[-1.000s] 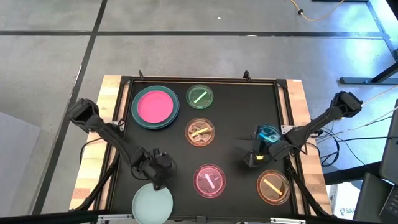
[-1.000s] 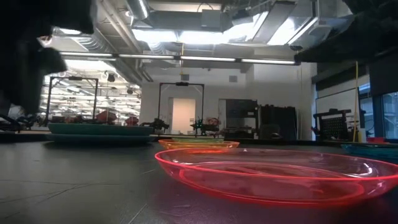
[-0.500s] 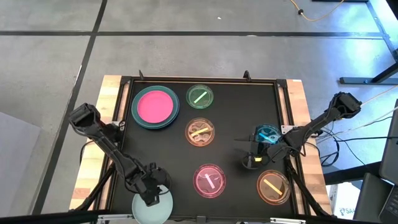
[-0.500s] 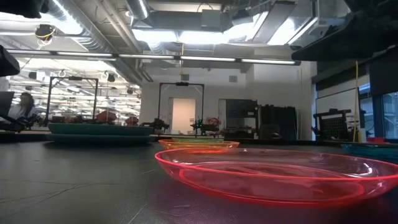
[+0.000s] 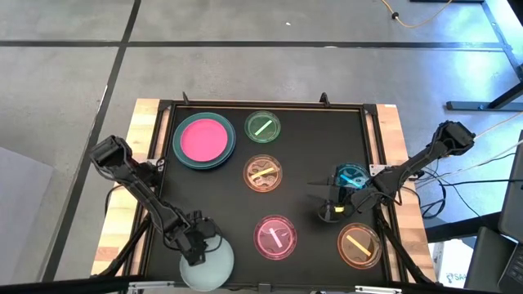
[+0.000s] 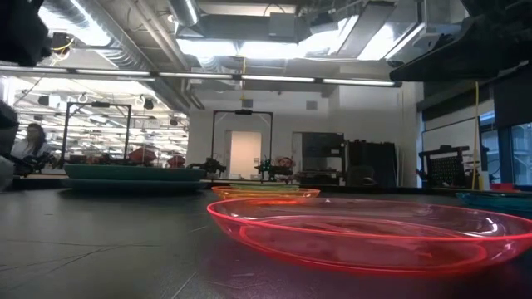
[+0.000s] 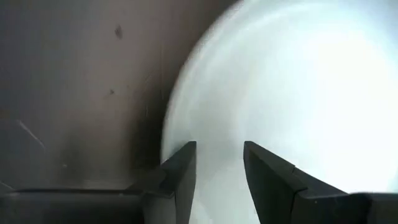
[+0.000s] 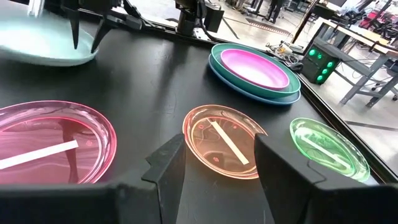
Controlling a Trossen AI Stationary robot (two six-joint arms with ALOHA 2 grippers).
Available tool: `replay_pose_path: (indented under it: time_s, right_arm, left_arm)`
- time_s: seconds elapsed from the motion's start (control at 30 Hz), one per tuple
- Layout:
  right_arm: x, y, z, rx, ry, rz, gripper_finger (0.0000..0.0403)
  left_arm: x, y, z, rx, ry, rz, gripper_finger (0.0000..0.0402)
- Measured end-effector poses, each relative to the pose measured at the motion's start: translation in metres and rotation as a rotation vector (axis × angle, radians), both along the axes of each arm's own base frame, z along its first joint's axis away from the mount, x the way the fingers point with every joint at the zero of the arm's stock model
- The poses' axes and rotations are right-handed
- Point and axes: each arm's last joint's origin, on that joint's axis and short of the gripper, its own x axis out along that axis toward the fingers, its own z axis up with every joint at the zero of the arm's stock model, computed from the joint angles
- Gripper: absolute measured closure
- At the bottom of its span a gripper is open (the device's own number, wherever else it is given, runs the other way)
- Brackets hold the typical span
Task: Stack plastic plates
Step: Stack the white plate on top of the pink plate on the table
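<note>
From above, the left hand (image 5: pixel 195 252) hovers over the smooth pale mint plate (image 5: pixel 207 265) at the near left edge of the black table (image 5: pixel 310 139). The right hand (image 5: pixel 331 211) waits mid-right. In the left wrist view, its fingers (image 7: pixel 181 171) are spread, released, over the plate's glossy round rim.

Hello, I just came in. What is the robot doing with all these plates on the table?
The robot is gathering plastic plates. The left tool is open, low over the pale mint plate at the near left edge of the black table, its fingers at the rim. The right tool waits open beside a small blue plate. A pink plate already sits in the large teal plates; small translucent plates lie separately.
</note>
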Motion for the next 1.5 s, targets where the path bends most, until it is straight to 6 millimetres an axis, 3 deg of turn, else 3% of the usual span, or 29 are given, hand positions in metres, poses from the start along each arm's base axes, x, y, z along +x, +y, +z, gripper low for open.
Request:
replay_pose_path:
  time_s: [1.03, 1.3, 1.5]
  right_arm:
    - [0.000, 0.000, 0.000, -0.004, -0.001, -0.002, 0.0219]
    - [0.000, 0.000, 0.000, -0.004, -0.002, -0.002, 0.0219]
    - [0.000, 0.000, 0.000, -0.004, -0.002, -0.002, 0.0219]
  left_arm:
    - [0.004, 0.008, -0.004, 0.006, -0.012, 0.013, 0.0274]
    - [0.011, 0.010, 0.018, -0.062, -0.032, 0.026, 0.0274]
    - [0.002, 0.022, 0.029, 0.051, -0.029, 0.059, 0.0274]
